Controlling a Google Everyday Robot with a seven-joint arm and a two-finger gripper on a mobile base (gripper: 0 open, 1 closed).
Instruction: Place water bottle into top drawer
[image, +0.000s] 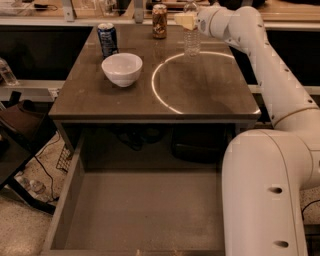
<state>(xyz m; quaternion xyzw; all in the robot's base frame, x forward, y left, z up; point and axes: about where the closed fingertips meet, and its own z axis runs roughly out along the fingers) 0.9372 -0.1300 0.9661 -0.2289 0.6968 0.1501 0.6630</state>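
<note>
The top drawer (140, 215) stands pulled open below the table (200, 95), and near the table's far edge the water bottle (192, 42) stands upright with my gripper (185, 21) right at its neck (whether it has clamped on, I cannot tell).

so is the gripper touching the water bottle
Cannot tell. In the camera view the gripper overlaps the water bottle at its neck, far across the table; neither contact nor gap shows.
</note>
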